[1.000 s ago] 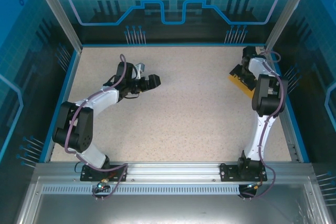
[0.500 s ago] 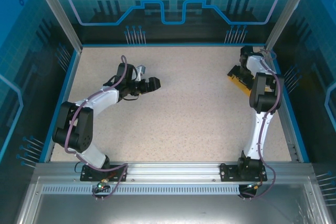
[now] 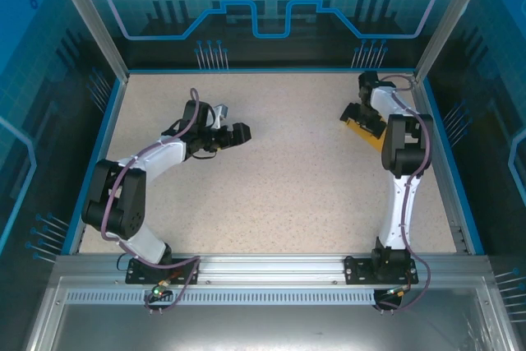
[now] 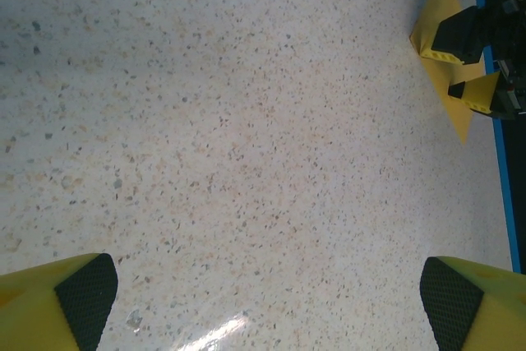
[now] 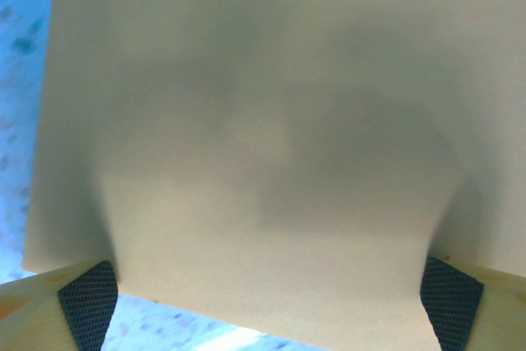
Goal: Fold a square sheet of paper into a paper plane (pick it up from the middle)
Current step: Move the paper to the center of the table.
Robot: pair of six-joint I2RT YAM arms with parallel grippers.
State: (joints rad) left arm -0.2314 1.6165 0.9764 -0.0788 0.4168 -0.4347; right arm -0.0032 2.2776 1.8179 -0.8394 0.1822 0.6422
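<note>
Since the earlier frame the right arm (image 3: 403,145) has swung left, off the right-hand rim, and the square sheet of paper (image 3: 362,131) has slid left with it. The left arm (image 3: 156,158) hasn't budged.

The sheet is at the far right of the counter (image 3: 288,195), toward the back, just inside the blue edging (image 4: 496,162). From above, the visible part is an orange strip with its long axis diagonal, far-left to near-right. The rest is hidden under the right wrist. In the left wrist view the sheet (image 4: 442,2) has one sharp corner pointing away from that camera and another toward it, with the long axis roughly parallel to the blue edging. Can't tell if it's flat or creased.

Over it, the right jaws are wide apart and down on the sheet, with one dark finger (image 4: 460,30) planted on the orange. In the right wrist view the sheet (image 5: 263,121) is blurred and washed pale, spanning the gap between both pads (image 5: 86,302). Can't tell whether it's pinned or merely touched.

Further out, the left jaws are wide apart too. Their pads (image 4: 86,297) hang over bare speckled counter mid-left, aimed toward the sheet and well apart from it.
</note>
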